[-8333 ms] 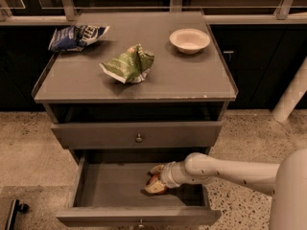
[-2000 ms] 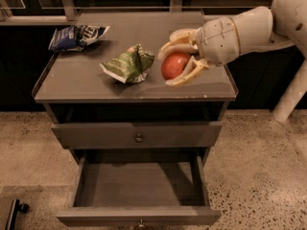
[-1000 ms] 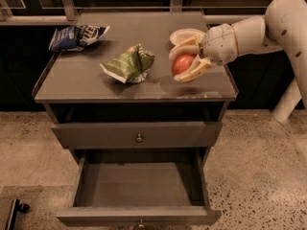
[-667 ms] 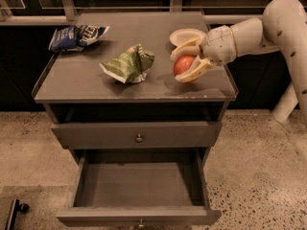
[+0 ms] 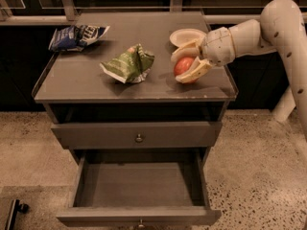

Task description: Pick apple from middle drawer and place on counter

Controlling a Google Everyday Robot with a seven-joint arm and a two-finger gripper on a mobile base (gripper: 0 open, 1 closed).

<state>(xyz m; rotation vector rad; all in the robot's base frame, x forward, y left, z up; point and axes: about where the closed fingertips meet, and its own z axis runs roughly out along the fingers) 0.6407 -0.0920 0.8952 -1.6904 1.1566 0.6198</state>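
Moved from open drawer (image 5: pixel 139 215), apple (image 5: pixel 184 64) stays clamped in pincer (image 5: pixel 178 70) over counter (image 5: pixel 81 80)

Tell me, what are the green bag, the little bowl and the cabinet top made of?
The green bag: crinkled foil or plastic film, going by sharp creases. The bowl: smooth, white, ceramic or plastic, unclear. The counter: matte grey, perhaps painted metal or laminate. The end effector grips the apple over it, by the bowl.
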